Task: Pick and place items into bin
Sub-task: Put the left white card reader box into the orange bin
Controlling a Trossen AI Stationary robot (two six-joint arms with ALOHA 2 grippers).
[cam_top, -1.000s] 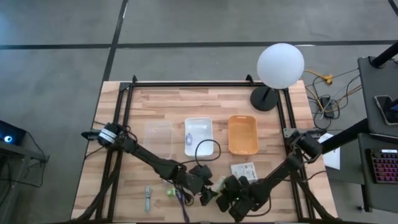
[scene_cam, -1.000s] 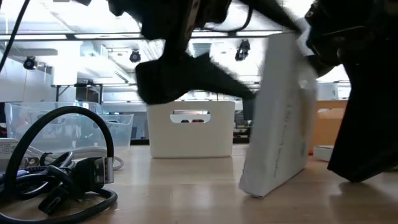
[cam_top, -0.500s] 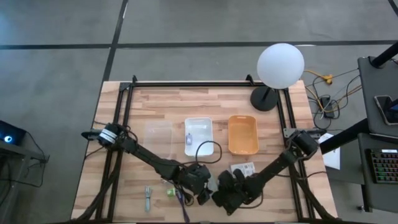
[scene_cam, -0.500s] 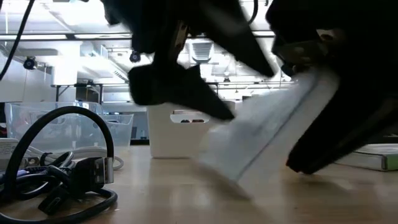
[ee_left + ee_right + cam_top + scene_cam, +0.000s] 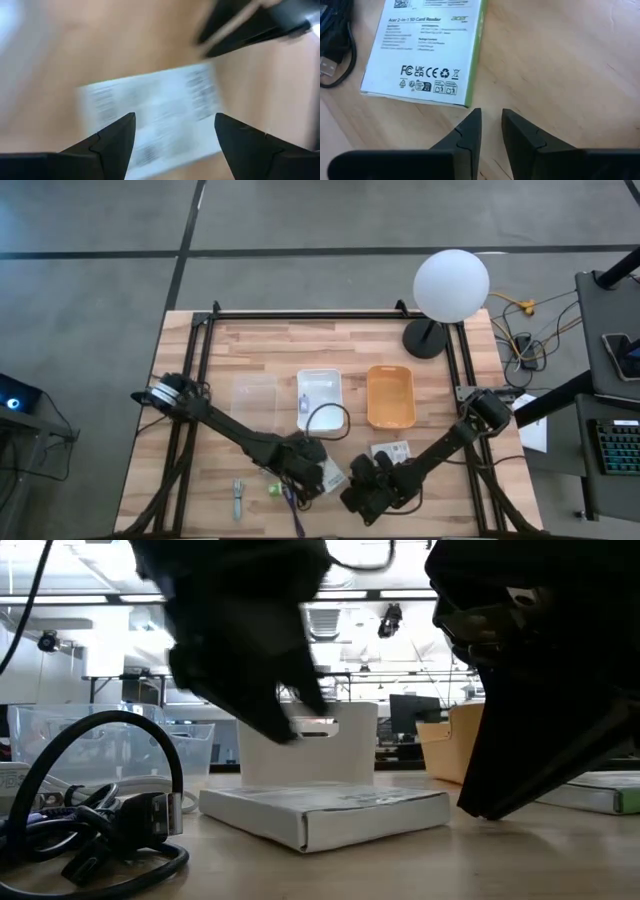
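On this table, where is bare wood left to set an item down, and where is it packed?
Bare: the strip of table between the far edge and the clear bin, white bin and orange bin. Crowded: near the front edge, where left gripper, right gripper, white box and black cable cluster.

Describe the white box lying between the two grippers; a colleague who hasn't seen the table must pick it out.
Start at the white bin mid-table and come toward the near edge, past the black cable. The white box lies flat there between both grippers, printed with small text and without a green edge, unlike the second box farther right.
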